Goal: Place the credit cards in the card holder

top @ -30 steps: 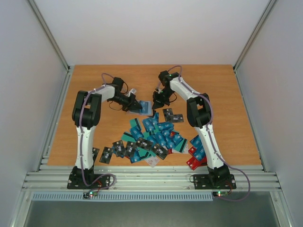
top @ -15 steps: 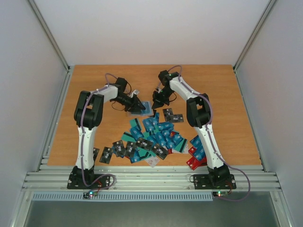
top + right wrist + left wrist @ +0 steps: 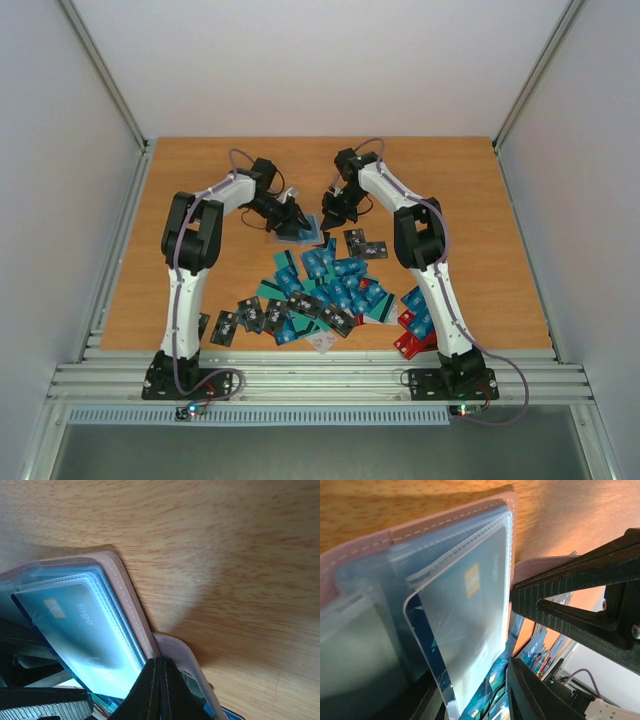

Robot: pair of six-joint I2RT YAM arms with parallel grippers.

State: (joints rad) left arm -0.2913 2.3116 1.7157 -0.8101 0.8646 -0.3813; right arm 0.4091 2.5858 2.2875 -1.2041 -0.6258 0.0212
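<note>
Teal plastic showed through the clear sleeve (image 3: 427, 562): a rectangular credit card (image 3: 470, 625) sat nearly home in the soft taupe card holder (image 3: 127, 597), far-centre on the wooden table (image 3: 240, 555). Your left gripper (image 3: 511, 627) had edged right over it, fingers apart; your right gripper (image 3: 160, 682) pinched its cover. Seating looked nearly done.

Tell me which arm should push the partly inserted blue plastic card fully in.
Left. The left gripper is open beside the blue plastic card; the right gripper pinches the cover of the pinkish-brown soft card holder, steadying it.
</note>
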